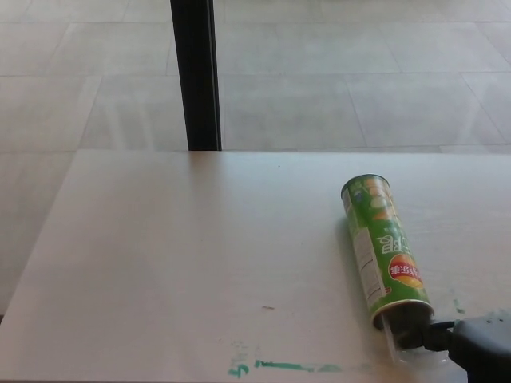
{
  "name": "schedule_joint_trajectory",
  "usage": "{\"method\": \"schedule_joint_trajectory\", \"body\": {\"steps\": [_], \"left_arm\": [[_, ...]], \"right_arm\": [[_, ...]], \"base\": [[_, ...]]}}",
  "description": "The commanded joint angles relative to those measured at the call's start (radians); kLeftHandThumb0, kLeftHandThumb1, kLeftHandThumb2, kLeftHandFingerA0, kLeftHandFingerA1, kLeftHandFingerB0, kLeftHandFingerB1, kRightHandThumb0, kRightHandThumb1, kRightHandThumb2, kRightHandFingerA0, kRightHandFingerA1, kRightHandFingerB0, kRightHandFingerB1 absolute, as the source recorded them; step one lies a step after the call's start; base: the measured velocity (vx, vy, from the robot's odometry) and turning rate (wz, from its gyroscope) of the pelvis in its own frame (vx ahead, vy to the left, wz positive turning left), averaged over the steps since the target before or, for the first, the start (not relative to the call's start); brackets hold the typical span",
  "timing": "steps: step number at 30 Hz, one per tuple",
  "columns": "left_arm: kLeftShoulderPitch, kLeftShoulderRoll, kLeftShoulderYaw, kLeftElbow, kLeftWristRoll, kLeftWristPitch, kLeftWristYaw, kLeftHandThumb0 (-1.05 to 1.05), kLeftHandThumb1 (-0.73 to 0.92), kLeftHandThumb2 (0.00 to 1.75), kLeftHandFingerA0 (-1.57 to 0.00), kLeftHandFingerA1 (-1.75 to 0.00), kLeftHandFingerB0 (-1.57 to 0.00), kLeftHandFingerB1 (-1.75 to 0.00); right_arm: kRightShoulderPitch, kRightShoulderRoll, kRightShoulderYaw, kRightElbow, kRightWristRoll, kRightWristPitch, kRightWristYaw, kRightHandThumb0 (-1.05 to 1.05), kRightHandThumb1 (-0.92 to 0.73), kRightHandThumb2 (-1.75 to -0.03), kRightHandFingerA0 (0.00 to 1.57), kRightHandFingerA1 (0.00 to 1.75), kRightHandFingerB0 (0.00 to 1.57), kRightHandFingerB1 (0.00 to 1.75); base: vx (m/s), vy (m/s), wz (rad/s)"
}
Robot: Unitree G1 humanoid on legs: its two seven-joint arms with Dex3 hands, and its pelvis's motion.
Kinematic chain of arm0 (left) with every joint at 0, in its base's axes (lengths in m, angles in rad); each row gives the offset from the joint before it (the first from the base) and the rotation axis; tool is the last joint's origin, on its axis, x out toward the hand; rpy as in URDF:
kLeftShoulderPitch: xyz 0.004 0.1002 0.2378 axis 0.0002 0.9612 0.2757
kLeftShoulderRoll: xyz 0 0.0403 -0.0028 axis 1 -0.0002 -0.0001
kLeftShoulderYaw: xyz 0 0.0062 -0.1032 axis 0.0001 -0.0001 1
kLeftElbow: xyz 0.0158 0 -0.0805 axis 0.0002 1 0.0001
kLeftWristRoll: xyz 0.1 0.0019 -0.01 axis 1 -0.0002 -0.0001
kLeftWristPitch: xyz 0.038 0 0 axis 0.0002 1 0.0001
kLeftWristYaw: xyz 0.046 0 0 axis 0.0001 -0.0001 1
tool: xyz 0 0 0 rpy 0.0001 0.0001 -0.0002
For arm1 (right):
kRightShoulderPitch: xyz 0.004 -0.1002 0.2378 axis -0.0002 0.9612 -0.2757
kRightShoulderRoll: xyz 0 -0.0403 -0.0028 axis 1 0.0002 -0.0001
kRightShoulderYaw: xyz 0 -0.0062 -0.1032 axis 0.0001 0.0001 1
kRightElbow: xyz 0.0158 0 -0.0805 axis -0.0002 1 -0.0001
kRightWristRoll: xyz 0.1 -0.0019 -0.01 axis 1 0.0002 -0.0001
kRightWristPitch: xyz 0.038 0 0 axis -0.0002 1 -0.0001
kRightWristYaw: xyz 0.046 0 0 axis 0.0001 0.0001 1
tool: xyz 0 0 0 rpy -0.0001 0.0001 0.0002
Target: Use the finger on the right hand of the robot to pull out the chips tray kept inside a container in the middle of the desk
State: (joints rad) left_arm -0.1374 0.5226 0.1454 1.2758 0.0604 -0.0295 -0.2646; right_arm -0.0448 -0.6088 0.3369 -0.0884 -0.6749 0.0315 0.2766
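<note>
- Head view showed my right hand [477, 343] nearest me, just beside the open mouth of the green container [385, 250], one finger [427, 334] extended into the clear chips tray [415, 349], holding nothing; hooking seemed the aim.
- I saw the tray poking slightly from the container's near end.
- I had the container lying on its side on the desk [200, 255], mouth toward me.
- Beyond the container stood a black post [196, 76].
</note>
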Motion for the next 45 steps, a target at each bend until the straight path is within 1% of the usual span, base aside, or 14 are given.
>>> {"method": "schedule_joint_trajectory", "body": {"steps": [1,5,11,13,14,16,17,21,22,27,28,29,40,45], "left_arm": [[0.002,0.027,-0.002,0.001,0.0,0.006,-0.002,-0.49,0.74,0.62,-0.59,-0.67,-0.56,-0.54],[0.001,0.021,-0.007,0.009,0.006,0.001,0.01,-0.49,0.74,0.62,-0.61,-0.66,-0.57,-0.53],[-0.008,0.026,0.002,0.006,-0.004,0.006,0.0,-0.49,0.73,0.62,-0.58,-0.65,-0.57,-0.54],[-0.01,0.026,0.002,0.008,-0.004,0.005,0.0,-0.49,0.74,0.62,-0.59,-0.65,-0.57,-0.54],[-0.011,0.026,0.001,0.009,-0.002,0.009,0.002,-0.5,0.73,0.62,-0.6,-0.66,-0.57,-0.54],[-0.011,0.026,0.007,0.005,-0.01,0.015,-0.003,-0.49,0.73,0.62,-0.59,-0.67,-0.56,-0.56],[-0.011,0.025,0.009,0.004,-0.012,0.018,0.003,-0.48,0.73,0.61,-0.59,-0.65,-0.57,-0.55],[-0.01,0.027,0.004,0.006,-0.004,0.018,0.004,-0.47,0.74,0.62,-0.58,-0.65,-0.57,-0.56],[-0.011,0.025,0.006,0.01,-0.006,0.02,0.008,-0.47,0.74,0.62,-0.6,-0.66,-0.57,-0.55],[-0.005,0.027,0.005,0.012,-0.004,0.016,0.007,-0.47,0.74,0.62,-0.59,-0.65,-0.55,-0.53],[-0.002,0.028,0.002,0.012,-0.001,0.008,0.008,-0.48,0.73,0.62,-0.6,-0.65,-0.56,-0.54],[-0.003,0.028,-0.002,0.013,0.004,0.008,0.01,-0.48,0.74,0.62,-0.61,-0.65,-0.57,-0.53],[-0.01,0.029,0.012,0.009,-0.013,0.017,-0.012,-0.47,0.75,0.62,-0.56,-0.64,-0.54,-0.55],[-0.006,0.032,0.011,-0.002,-0.008,0.005,-0.001,-0.49,0.72,0.61,-0.61,-0.68,-0.63,-0.62]], "right_arm": [[-0.005,0.015,0.025,0.042,-0.067,0.018,-0.018,-0.14,-0.48,-0.54,0.98,0.91,0.36,0.41],[0.002,0.019,0.055,0.066,-0.105,0.015,-0.028,-0.19,-0.51,-0.56,0.96,1.04,0.38,0.41],[0.01,-0.001,0.062,0.068,-0.117,-0.007,-0.04,-0.16,-0.52,-0.55,0.95,1.1,0.39,0.42],[0.018,-0.005,0.06,0.063,-0.115,-0.008,-0.04,-0.22,-0.46,-0.63,0.97,1.1,0.37,0.47],[0.021,-0.007,0.059,0.061,-0.115,-0.01,-0.041,-0.17,-0.52,-0.55,0.95,1.08,0.4,0.42],[0.035,-0.018,0.052,0.048,-0.115,-0.017,-0.044,-0.16,-0.51,-0.55,0.96,1.08,0.42,0.42],[0.043,-0.025,0.047,0.045,-0.109,-0.026,-0.047,-0.22,-0.45,-0.62,0.98,1.1,0.4,0.47],[0.089,-0.055,0.025,0.006,-0.084,-0.043,-0.03,-0.22,-0.45,-0.63,0.97,1.09,0.41,0.48],[0.109,-0.071,0.024,-0.02,-0.098,-0.036,-0.018,-0.17,-0.51,-0.55,0.94,1.11,0.44,0.43],[0.166,-0.089,0.009,-0.056,-0.087,-0.043,-0.014,-0.16,-0.51,-0.55,0.97,1.07,0.45,0.43],[0.18,-0.093,0.004,-0.056,-0.08,-0.056,-0.026,-0.22,-0.45,-0.63,0.98,1.09,0.43,0.48],[0.19,-0.096,0.0,-0.063,-0.073,-0.055,-0.017,-0.22,-0.48,-0.63,0.95,1.14,0.42,0.48],[0.266,-0.068,0.006,-0.043,-0.07,-0.056,-0.047,-0.14,-0.52,-0.55,0.91,1.16,0.45,0.45],[0.297,-0.063,0.025,-0.077,-0.099,-0.023,-0.033,-0.15,-0.53,-0.56,0.91,1.15,0.44,0.43]], "base": [[0.0,0.0,0.0],[0.0,0.0,0.0],[0.0,0.0,0.0],[0.0,0.0,0.0],[0.0,0.0,0.0],[0.0,0.0,0.0],[0.0,0.0,0.0],[0.0,0.0,0.0],[0.0,0.0,0.0],[0.0,0.0,0.0],[0.0,0.0,0.0],[0.0,0.0,0.0],[0.0,0.0,0.0],[0.0,0.0,0.0]]}}
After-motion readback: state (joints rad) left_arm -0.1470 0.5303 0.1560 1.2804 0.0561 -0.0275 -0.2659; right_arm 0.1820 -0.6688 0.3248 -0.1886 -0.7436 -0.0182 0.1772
